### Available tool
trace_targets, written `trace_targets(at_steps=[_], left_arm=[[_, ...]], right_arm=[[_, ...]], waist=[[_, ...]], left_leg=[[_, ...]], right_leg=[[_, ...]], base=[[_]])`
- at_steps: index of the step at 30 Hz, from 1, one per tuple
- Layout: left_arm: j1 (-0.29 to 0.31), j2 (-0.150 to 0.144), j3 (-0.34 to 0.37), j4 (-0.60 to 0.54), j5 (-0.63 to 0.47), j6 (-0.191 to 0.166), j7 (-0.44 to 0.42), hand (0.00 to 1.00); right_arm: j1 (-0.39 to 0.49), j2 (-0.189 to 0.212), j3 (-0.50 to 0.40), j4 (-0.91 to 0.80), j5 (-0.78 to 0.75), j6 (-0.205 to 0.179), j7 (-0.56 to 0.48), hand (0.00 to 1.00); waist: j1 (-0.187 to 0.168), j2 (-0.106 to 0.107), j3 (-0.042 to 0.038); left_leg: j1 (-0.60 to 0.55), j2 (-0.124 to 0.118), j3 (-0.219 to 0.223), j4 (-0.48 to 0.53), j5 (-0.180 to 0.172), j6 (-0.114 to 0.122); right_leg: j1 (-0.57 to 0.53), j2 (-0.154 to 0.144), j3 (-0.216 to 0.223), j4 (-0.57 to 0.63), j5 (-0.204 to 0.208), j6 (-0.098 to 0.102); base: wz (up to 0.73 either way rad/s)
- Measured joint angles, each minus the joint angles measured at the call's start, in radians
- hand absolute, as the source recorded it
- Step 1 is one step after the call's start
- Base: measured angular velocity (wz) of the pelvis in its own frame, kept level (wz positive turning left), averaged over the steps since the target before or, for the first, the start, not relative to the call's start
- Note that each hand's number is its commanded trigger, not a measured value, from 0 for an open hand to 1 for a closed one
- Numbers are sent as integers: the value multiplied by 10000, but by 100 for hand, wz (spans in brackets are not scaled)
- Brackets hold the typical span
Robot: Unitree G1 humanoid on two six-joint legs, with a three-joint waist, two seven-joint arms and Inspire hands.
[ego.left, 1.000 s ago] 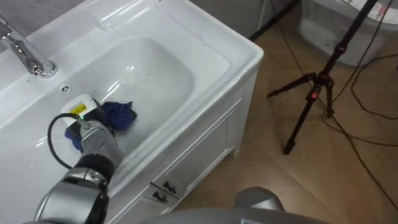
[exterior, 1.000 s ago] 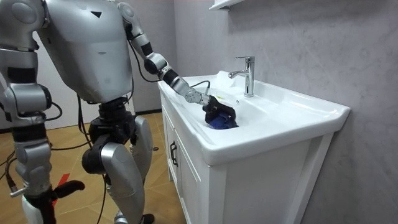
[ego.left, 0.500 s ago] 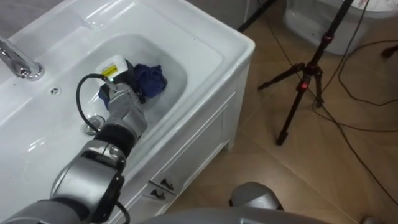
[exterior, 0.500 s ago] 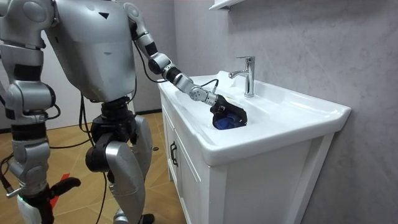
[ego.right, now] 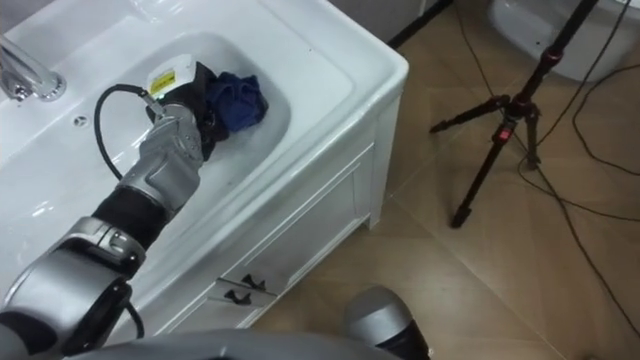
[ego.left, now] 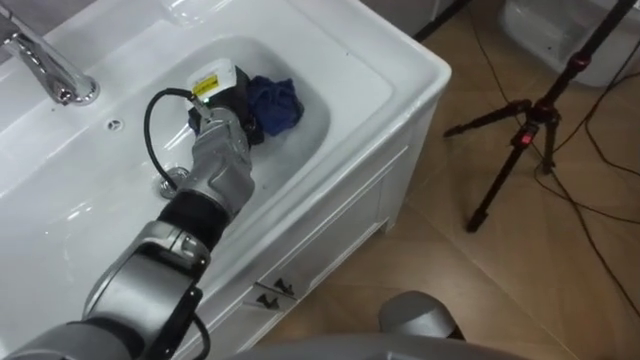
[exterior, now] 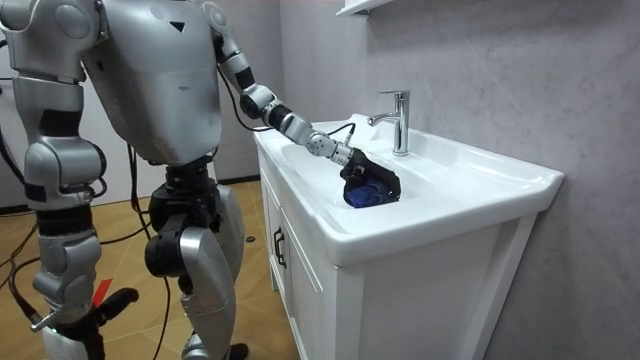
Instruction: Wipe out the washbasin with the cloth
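Observation:
The white basin (ego.left: 385,72) is set in a white cabinet, and I stand at its front. My left arm reaches in from the lower left. My left hand (ego.left: 226,103), dark with a white tag on its back, is down in the bowl with its fingers curled on a crumpled blue cloth (ego.left: 277,101). The cloth lies against the bowl's right wall. The room view shows the same hand (exterior: 358,168) over the cloth (exterior: 368,193) inside the basin (exterior: 470,200). My right hand (exterior: 48,318) hangs idle at my side at the room view's left.
A chrome faucet (ego.left: 48,68) stands at the back of the basin, and the drain (ego.left: 168,185) lies beside my forearm. Dark handles (ego.left: 270,293) sit on the cabinet front. A black tripod (ego.left: 520,140) and cables stand on the wooden floor to the right.
My left hand has slid the blue cloth across the bowl from its middle to its right wall. The eye views have shifted as well.

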Motion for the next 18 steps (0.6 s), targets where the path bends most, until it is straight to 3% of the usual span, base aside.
trace_targets(at_steps=[3, 9, 13, 14, 18], left_arm=[[6, -5, 1, 178, 124, -261, -39, 100], [630, -60, 81, 772, 631, -1269, 129, 100], [1505, -25, 890, 968, 886, -2430, 313, 100], [1745, -52, 1110, 979, 949, -2728, 368, 100], [2426, -76, 1710, 1179, 823, -3532, 860, 100]], right_arm=[[18, -49, -10, -45, 57, 11, -7, 0], [287, -10, -15, -412, 189, 132, -183, 0], [542, 207, -142, -488, 175, 109, -244, 0], [627, 249, -167, -661, 93, 106, -271, 0], [859, 454, -380, -1034, -34, 86, -562, 0]], waist=[[22, -119, 79], [466, -446, 72], [1267, -979, -123], [1480, -1118, -203], [2135, -1405, -341]], left_leg=[[169, -9, -25, 4, 2, -4], [523, -53, -112, -101, -6, -19], [844, -9, -162, -93, -42, -129], [875, -5, -256, -78, -41, -132], [1126, -8, -519, -101, -31, -147]], right_leg=[[232, -36, -114, 9, -43, -7], [502, -39, -96, 133, -301, -23], [754, 7, -168, 167, -489, -113], [859, -3, -267, 98, -497, -132], [1296, 98, -373, -247, -454, -164]], base=[[5], [3], [1], [9], [6]])
